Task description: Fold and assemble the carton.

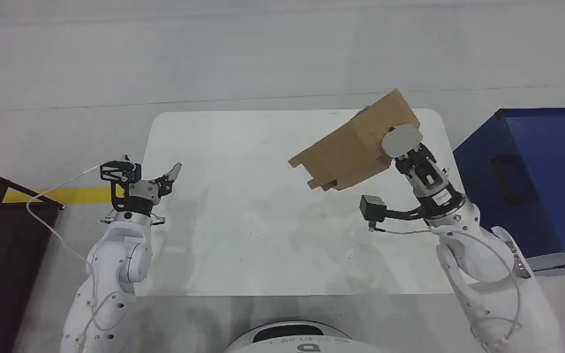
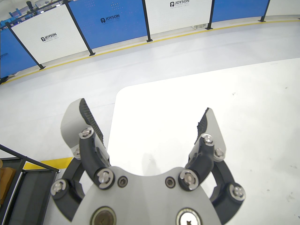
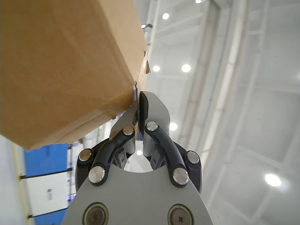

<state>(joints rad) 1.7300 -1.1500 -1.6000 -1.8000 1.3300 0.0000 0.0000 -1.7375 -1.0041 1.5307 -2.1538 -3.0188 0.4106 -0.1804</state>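
Nearest the robot, at the nine o'clock edge of the white table, the left gripper hangs with fingers spread wide, holding nothing. Farther out, toward two o'clock, the right gripper pinches a thin edge flap of the carton, which looks raised off the table and tilted. The carton is plain brown cardboard, partly squared up, with tabbed flaps loose at its lower end. Folding seems mid-way. Next, the free gripper likely needs to brace the carton.
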